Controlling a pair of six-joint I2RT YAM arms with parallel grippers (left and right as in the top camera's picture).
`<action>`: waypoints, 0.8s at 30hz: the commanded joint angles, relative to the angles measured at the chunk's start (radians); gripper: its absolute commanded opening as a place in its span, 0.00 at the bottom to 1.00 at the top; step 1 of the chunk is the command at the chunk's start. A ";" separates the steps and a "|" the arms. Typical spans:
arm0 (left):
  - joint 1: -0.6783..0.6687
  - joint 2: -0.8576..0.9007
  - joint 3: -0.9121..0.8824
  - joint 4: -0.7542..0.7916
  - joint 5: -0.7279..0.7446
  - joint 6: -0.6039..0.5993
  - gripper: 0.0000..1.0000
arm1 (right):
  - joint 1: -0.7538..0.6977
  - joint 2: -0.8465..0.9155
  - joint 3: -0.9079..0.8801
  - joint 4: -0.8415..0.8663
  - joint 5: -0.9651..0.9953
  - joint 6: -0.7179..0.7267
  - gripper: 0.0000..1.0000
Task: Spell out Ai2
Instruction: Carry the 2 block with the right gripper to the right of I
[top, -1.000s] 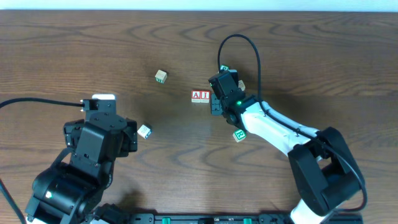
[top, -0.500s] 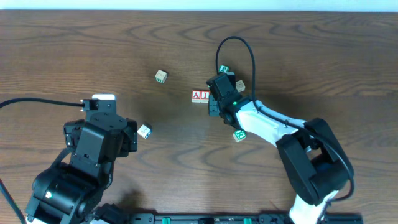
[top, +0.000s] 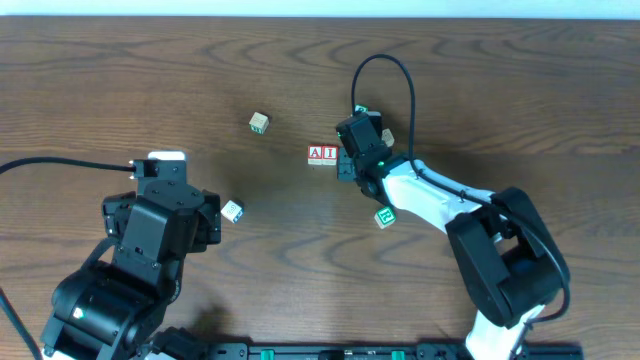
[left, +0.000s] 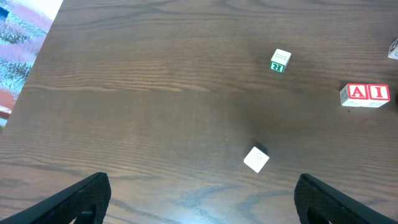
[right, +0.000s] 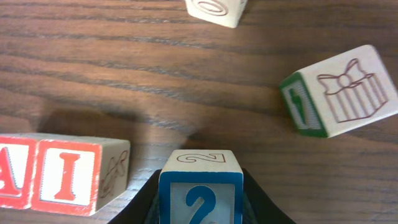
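Pretty much two-thirds there: the red-A wooden cube (top: 316, 153) and red-I wooden cube (top: 329, 153) sit touching in a row. The right gripper (top: 347, 165) is clamped on the blue-2 wooden cube (right: 200, 186) just beside the I, which I'd say isn't placed yet. The left gripper (left: 202, 208) is spread apart, empty.
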 joint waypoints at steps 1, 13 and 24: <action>0.002 -0.001 0.009 -0.001 -0.018 -0.005 0.96 | -0.010 0.013 0.014 0.004 0.015 0.000 0.19; 0.002 -0.001 0.009 -0.001 -0.018 -0.005 0.95 | -0.010 0.013 0.014 0.025 0.015 0.000 0.41; 0.002 -0.001 0.009 -0.001 -0.018 -0.005 0.95 | -0.006 -0.041 0.033 0.013 0.068 -0.010 0.47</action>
